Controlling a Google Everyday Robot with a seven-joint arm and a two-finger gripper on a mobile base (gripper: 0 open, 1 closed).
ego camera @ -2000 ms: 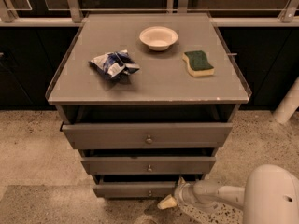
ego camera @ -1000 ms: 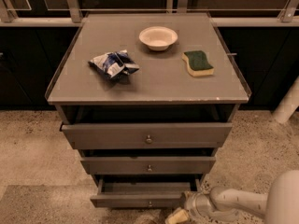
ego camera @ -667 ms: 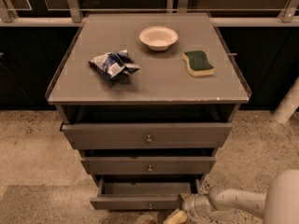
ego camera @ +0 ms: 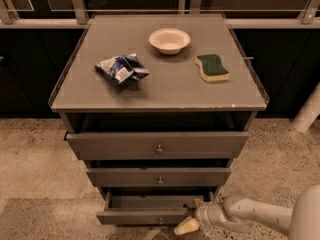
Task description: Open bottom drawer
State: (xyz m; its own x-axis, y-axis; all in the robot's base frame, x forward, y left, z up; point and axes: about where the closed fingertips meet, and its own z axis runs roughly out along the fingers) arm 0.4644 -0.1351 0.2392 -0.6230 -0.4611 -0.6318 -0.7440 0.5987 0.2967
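The bottom drawer (ego camera: pixel 142 216) is the narrowest grey front, low on the cabinet, with a tiny brass knob (ego camera: pixel 160 219). It is pulled out further than the two fronts above, and its inside shows. My gripper (ego camera: pixel 190 219) is at the drawer's right end, near the floor, at the end of the white arm (ego camera: pixel 250 215) that comes in from the lower right. One pale fingertip (ego camera: pixel 184 227) points down-left below the drawer front.
Above are the middle drawer (ego camera: pixel 159 176) and the top drawer (ego camera: pixel 158 145), both slightly out. On the cabinet top (ego camera: pixel 160 91) lie a crumpled blue chip bag (ego camera: pixel 121 68), a white bowl (ego camera: pixel 169 40) and a green-yellow sponge (ego camera: pixel 212 67). Speckled floor lies all around.
The bottom drawer has slid out toward me since two seconds ago, and my gripper has moved up and back with it. Little has moved in the last second.
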